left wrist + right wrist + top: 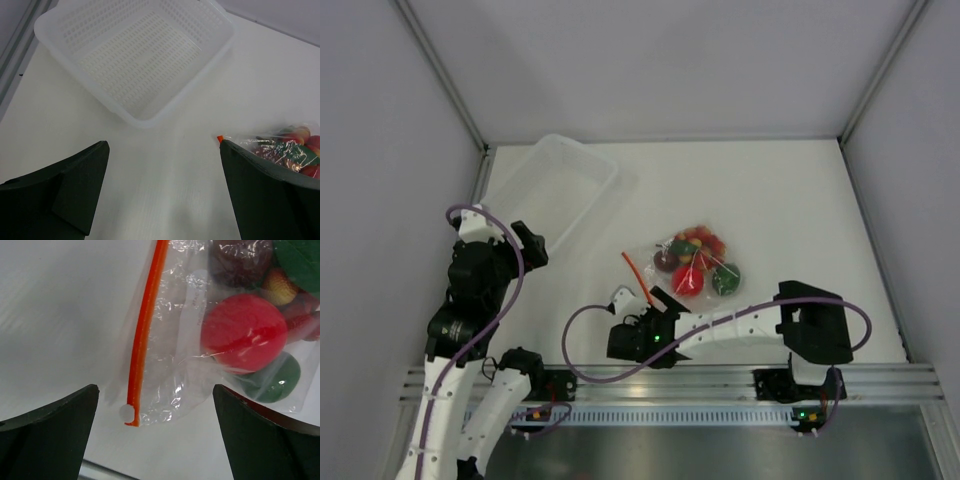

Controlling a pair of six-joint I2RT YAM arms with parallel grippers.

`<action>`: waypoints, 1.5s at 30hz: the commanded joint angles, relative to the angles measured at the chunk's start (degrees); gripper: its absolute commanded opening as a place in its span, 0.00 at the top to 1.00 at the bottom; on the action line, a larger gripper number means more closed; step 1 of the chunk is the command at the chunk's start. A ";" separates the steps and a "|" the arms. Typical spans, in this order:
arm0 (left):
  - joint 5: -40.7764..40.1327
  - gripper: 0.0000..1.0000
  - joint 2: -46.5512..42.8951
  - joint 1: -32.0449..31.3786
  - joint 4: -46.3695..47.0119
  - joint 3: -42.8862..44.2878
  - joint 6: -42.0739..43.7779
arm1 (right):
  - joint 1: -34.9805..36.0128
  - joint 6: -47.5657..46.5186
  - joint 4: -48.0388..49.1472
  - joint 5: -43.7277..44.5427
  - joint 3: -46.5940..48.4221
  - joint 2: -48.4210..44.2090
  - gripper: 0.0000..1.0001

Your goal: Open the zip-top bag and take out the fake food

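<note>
Orange-red zip strip [144, 325] of the clear crinkly plastic bag [172, 375] is lying under my spread right gripper [155, 395], as I am likely lining up a pinch.

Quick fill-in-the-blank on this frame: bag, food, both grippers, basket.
1. The fake food lies ___ the zip-top bag.
2. The right gripper is ___, with the end of the orange zip strip showing between its fingers.
3. The left gripper, open too, holds ___.
4. The white perforated basket stands on the ___ arm's side.

Missing words: inside; open; nothing; left.
</note>
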 commanded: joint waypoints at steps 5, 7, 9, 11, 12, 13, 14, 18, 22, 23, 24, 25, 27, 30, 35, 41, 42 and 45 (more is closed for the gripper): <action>-0.10 0.02 -0.32 -0.05 3.16 -0.42 0.84 | 1.63 3.03 -9.19 12.31 5.28 8.86 0.00; -0.10 0.02 -0.41 -0.13 3.16 -0.50 0.84 | 1.80 2.59 -8.31 13.01 4.22 9.30 0.01; -0.19 0.02 -0.67 -0.13 3.16 -0.51 0.84 | 1.63 2.42 -8.22 14.59 3.61 10.44 0.00; -0.10 0.02 -0.59 -0.05 3.16 -0.51 0.84 | 1.63 2.50 -9.01 16.09 3.43 11.58 0.03; -0.01 0.02 -0.59 -0.13 3.16 -0.51 0.84 | 1.54 2.42 -9.10 16.44 3.43 11.85 0.05; -0.01 0.02 -0.59 -0.05 3.16 -0.51 0.84 | 1.63 2.07 -8.14 16.97 3.17 12.11 0.07; -0.01 0.02 -0.68 -0.13 3.16 -0.51 0.84 | 1.37 1.54 -7.69 17.06 2.91 12.29 0.14; -0.19 0.02 -0.94 -0.05 3.08 -0.51 0.84 | 0.23 0.31 -6.29 17.85 2.20 12.64 0.38; -0.10 0.02 -0.68 -0.05 3.16 -0.51 0.84 | 0.22 -1.54 -4.44 18.37 2.29 11.15 0.56; -0.10 0.02 -0.59 -0.13 3.16 -0.51 0.84 | 0.22 -1.80 -4.35 18.55 2.37 10.80 0.63; -0.10 0.02 -0.59 -0.05 3.16 -0.51 0.84 | 0.31 -2.15 -4.35 18.55 2.64 10.01 0.66; -0.10 0.02 -0.68 -0.05 3.08 -0.51 0.84 | 0.31 -2.50 -4.35 18.81 2.73 9.57 0.69; -0.19 0.02 -0.76 -0.05 3.16 -0.51 0.84 | 0.31 -2.94 -4.09 18.82 2.64 7.47 0.82; -0.01 0.02 -0.59 -0.13 3.16 -0.51 0.84 | 0.31 -4.61 -2.43 16.81 2.12 3.61 1.00; 2.18 0.02 -0.24 -0.05 4.22 -0.42 1.01 | -0.48 -7.34 -0.92 9.17 2.81 -4.13 1.00; 22.19 0.01 0.99 -0.05 9.21 -0.51 2.16 | -3.37 -8.92 -1.27 -4.98 3.96 -17.14 1.00; 28.49 0.02 2.12 -0.05 10.36 -0.42 1.55 | -3.99 -9.01 -1.45 -8.57 4.13 -20.46 1.00; 39.94 0.01 4.93 -0.05 19.22 -2.17 -4.07 | -6.71 -9.53 -2.33 -14.72 4.22 -26.96 1.00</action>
